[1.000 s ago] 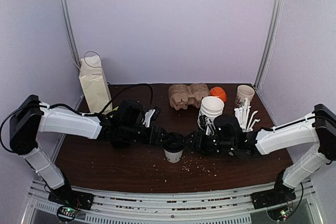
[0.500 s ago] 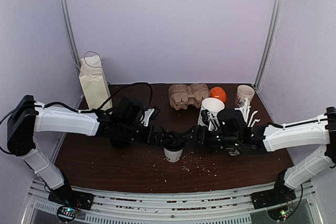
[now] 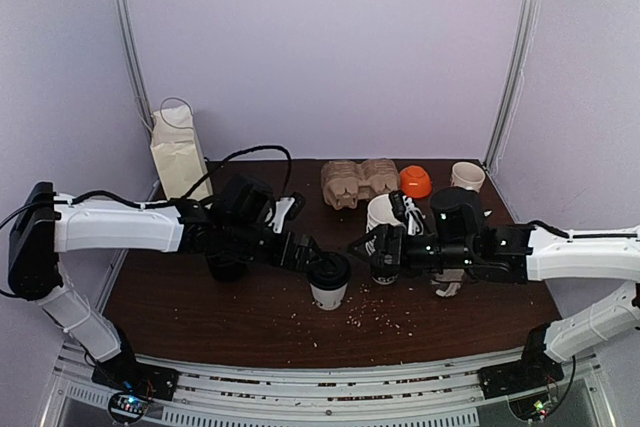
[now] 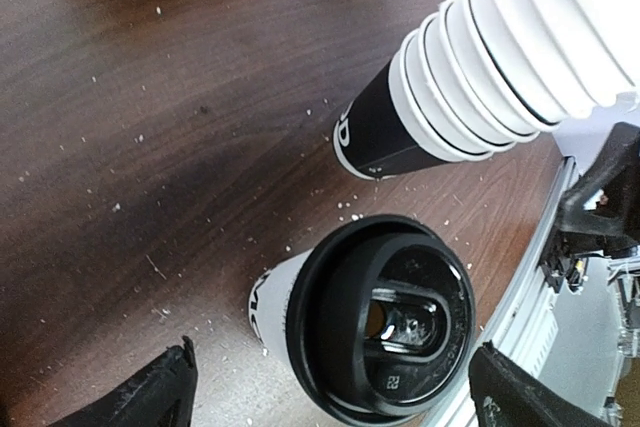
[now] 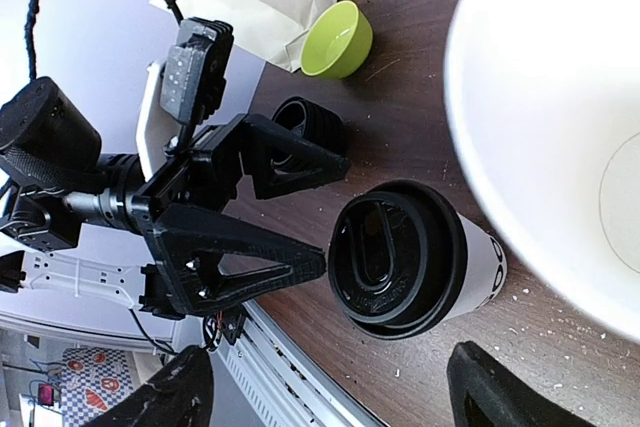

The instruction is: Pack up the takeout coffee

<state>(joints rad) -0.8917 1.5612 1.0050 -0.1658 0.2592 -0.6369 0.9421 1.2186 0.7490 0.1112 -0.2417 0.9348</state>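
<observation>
1. The left gripper [image 5: 332,213] has its two fingers spread wide apart. It holds nothing.
2. The right gripper [image 5: 332,365] also has its fingers spread wide. It holds nothing too.
3. The takeout coffee [image 4: 380,327] stands upright on the brown table [image 3: 200,317], near the front middle. It sits between the two grippers. One finger of the left gripper ends just beside the lid. I cannot tell if it touches.
4. The lid [image 5: 395,252] is black and round. It has a long dip with a small drink hole in it. Tiny raised marks sit near its edge, but they are too small to read.
5. The cup's white side has black letters near the bottom. I see round shapes like an O and a D. I cannot read the whole word.
6. The stack of white cups [image 4: 500,57] is just beside the coffee, on the right arm's side. The bottom cup has a black band with a white letter that looks like a D.
7. Farther off, a short black pile of lids [image 5: 310,125] sits by the left arm, with a green bowl [image 5: 335,40] near it.
8. At the back are a white paper bag [image 3: 178,159], a cardboard cup carrier [image 3: 358,182] and an orange thing [image 3: 415,181].
9. Little white crumbs [image 3: 375,319] lie on the table.
</observation>
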